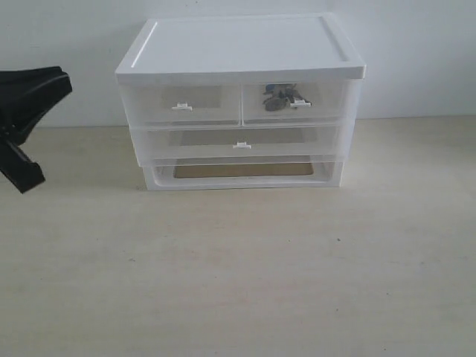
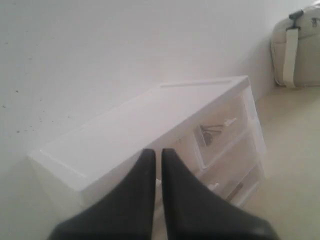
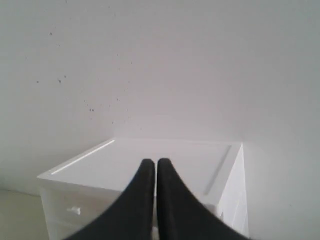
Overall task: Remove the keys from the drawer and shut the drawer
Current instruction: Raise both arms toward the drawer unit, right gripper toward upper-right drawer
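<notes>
Nothing is done yet: the keys [image 1: 281,97] lie inside the closed top-right drawer [image 1: 297,111] of the cabinet [image 1: 238,44]. The left gripper [image 2: 158,153] and the right gripper [image 3: 155,163] are both pinched together, empty and away from it.

One cabinet [image 1: 238,44] stood on one desk [image 1: 238,282], with three drawers: two half-width ones, the left drawer [image 1: 182,97] and the right drawer [image 1: 327,100], and one wide drawer [image 1: 282,138], each with one tab handle, three tabs in all. One bunch of keys [image 1: 277,97] showed, its separate keys too blurred to count. Two tools were seen, the left tool [image 2: 158,151] and the right tool [image 3: 153,161], and one bag [image 2: 300,50].
</notes>
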Tool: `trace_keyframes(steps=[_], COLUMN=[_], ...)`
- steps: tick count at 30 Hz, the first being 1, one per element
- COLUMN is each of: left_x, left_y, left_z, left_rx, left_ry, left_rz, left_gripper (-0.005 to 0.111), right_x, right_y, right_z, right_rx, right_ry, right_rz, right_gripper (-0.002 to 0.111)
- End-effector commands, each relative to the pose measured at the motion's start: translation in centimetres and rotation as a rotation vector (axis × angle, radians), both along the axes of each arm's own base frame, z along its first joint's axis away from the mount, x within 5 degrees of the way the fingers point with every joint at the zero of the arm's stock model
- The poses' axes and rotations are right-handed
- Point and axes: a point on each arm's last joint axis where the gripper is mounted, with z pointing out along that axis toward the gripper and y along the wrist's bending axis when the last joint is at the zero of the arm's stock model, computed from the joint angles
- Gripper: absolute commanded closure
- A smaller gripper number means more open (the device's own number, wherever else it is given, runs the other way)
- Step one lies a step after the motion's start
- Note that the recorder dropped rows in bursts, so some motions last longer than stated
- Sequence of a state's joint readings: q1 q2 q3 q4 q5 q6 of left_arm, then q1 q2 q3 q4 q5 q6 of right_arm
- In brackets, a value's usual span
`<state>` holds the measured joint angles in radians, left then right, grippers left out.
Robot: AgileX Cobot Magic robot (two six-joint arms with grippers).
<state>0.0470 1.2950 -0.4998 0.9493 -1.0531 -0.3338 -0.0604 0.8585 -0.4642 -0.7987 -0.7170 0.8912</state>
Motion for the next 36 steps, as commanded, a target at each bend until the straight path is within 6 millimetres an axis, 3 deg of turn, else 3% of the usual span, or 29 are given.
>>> trace_keyframes(steps=[1,13,22,25,29,36], left_x=[2.4,10.3,14.3,15.1,15.2,15.5], left_y=[-0.6,-2.1,-2.5,-2.5,-2.5,-2.0], left_z=[-1.7,-7.2,-10.5,-11.1,-11.2,-10.9], left_rx=[0.04,0.01,-0.055,-0.058,-0.06,-0.1], left_ry=[-0.094,0.045,0.119,0.126,0.128,0.128], left_rz=[-0.031,-0.01,0.033,0.033,0.039,0.097], left_gripper=[0.102,0.102,0.102,0.102,0.102,0.102], right_x=[1.9,5.8,7.1,8.4,12.2,14.7], right_y=[0.1,0.1,0.9,1.1,1.0,4.6], right_z=[-1.0,-3.8,-5.3,-5.7,-6.0,-7.5], right_rx=[-0.044,-0.102,-0.074,-0.086,-0.043,-0.105], right_ry=[0.049,0.217,0.217,0.238,0.365,0.48], right_rz=[0.031,0.062,0.187,0.227,0.268,0.388], right_gripper=[0.108,0.108,0.108,0.108,0.108,0.108])
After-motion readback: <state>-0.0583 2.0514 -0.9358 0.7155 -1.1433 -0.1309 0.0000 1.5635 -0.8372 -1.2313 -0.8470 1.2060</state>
